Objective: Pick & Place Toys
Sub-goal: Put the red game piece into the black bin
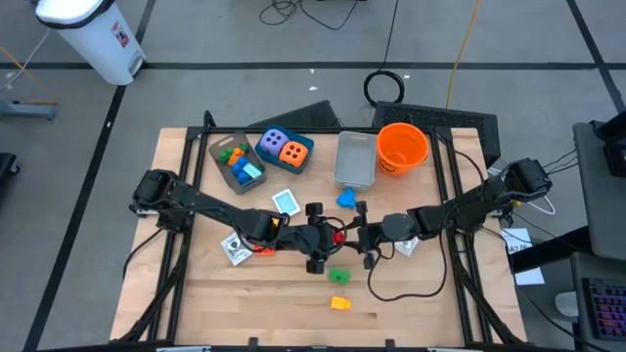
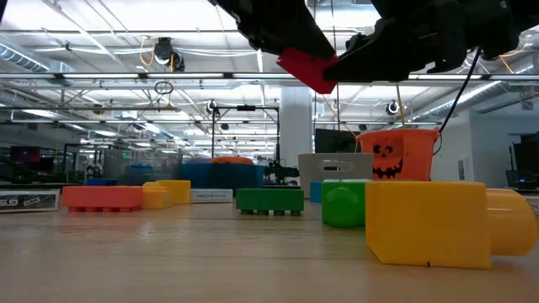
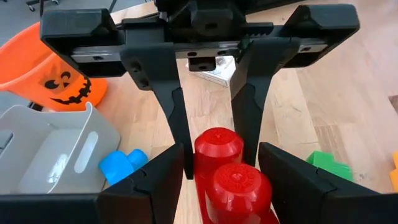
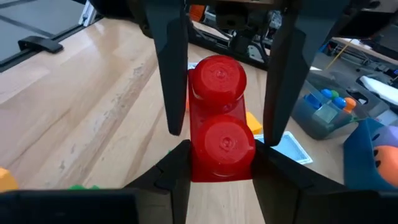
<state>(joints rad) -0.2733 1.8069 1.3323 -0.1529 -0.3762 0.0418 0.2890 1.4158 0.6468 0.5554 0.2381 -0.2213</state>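
Wrist views show a red two-stud plastic brick (image 4: 219,118) lifted above the surface, clamped by the right pincer alone, with the left pincer (image 3: 214,165) still open around it, its long axis across the line between the pincers.

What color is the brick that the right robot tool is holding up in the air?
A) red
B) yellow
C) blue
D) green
A: the red brick sits between the fingers of the left tool and the right tool, lifted off the table, while the yellow brick and green brick lie on the wood.
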